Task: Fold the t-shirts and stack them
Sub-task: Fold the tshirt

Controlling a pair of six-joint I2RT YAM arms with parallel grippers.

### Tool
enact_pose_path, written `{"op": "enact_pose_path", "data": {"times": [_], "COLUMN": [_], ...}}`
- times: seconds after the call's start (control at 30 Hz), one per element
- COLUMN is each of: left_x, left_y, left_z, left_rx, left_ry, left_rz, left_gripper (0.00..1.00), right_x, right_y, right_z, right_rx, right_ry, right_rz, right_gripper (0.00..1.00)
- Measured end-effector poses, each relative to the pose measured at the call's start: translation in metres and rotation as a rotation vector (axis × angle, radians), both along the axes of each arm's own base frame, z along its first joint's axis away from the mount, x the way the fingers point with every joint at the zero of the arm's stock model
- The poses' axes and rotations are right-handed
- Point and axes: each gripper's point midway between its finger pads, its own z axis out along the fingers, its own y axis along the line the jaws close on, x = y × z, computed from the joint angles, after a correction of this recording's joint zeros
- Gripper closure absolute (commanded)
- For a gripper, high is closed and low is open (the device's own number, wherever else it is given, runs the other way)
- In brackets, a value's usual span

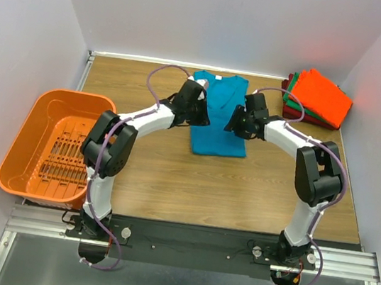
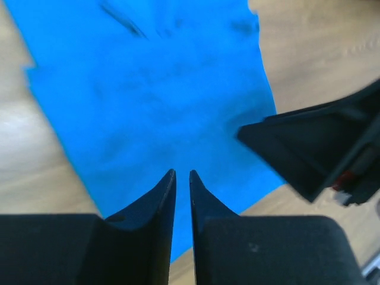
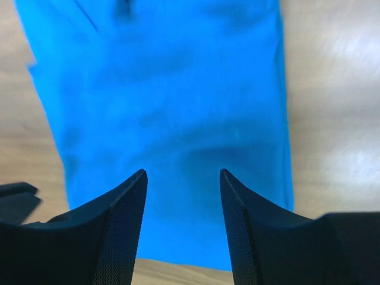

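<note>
A teal-blue t-shirt (image 1: 217,138) lies flat at the back middle of the table, folded into a narrow strip with its neck label at the far end. My left gripper (image 1: 200,112) hovers over its left edge. In the left wrist view its fingers (image 2: 181,172) stand only a narrow gap apart, with nothing between them and the t-shirt (image 2: 160,89) below. My right gripper (image 1: 237,121) is over the right edge, half open above the cloth (image 3: 172,89), and grips nothing (image 3: 183,171). A folded stack sits at the back right: orange (image 1: 319,96) on green (image 1: 298,101) on dark red (image 1: 290,113).
An orange slotted basket (image 1: 75,97) stands on the table at its left edge. White walls close in the back and both sides. The right gripper's dark body (image 2: 320,148) shows at the right of the left wrist view, close beside my left fingers.
</note>
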Motion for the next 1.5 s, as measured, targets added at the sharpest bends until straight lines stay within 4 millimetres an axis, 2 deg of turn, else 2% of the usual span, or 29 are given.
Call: {"op": "enact_pose_path", "data": {"times": [0.03,0.13,0.2,0.33,0.47,0.77,0.83,1.0,1.1,1.2,1.33,1.5], "left_x": [-0.006,-0.022,-0.032,-0.067,-0.079,-0.143,-0.166,-0.199,-0.204,-0.194,-0.169,-0.149], "left_y": [-0.006,-0.019,-0.021,-0.019,-0.024,-0.024,-0.02,-0.004,0.008,0.013,0.01,0.015], "left_z": [-0.005,-0.025,-0.038,-0.079,-0.081,-0.083,-0.084,-0.084,-0.078,-0.058,-0.026,-0.017], "left_rx": [-0.003,-0.003,0.003,0.045,0.029,0.065,0.078,0.116,0.149,0.152,0.095,0.067], "left_ry": [0.011,0.052,0.078,0.176,0.166,0.185,0.2,0.237,0.242,0.208,0.136,0.097], "left_rz": [-0.015,-0.04,-0.048,-0.06,-0.062,-0.104,-0.121,-0.13,-0.112,-0.085,-0.053,-0.021], "left_gripper": [0.86,0.89,0.9,0.91,0.91,0.91,0.91,0.91,0.91,0.91,0.9,0.9], "right_x": [-0.007,-0.024,-0.033,-0.046,-0.065,-0.129,-0.145,-0.177,-0.19,-0.191,-0.165,-0.142], "right_y": [0.003,0.0,-0.003,-0.008,-0.013,-0.004,-0.004,-0.006,-0.01,-0.011,-0.002,0.009], "right_z": [-0.007,-0.027,-0.037,-0.037,-0.038,-0.04,-0.04,-0.039,-0.035,-0.027,0.004,0.021], "right_rx": [-0.004,-0.014,-0.009,0.003,0.01,0.043,0.061,0.107,0.1,0.092,0.097,0.11], "right_ry": [0.018,0.067,0.082,0.072,0.073,0.089,0.096,0.134,0.163,0.169,0.1,0.062], "right_rz": [0.009,0.009,0.001,-0.008,-0.002,0.069,0.087,0.121,0.128,0.128,0.121,0.12], "right_gripper": [0.42,0.42,0.42,0.42,0.42,0.42,0.42,0.41,0.41,0.41,0.42,0.46]}}
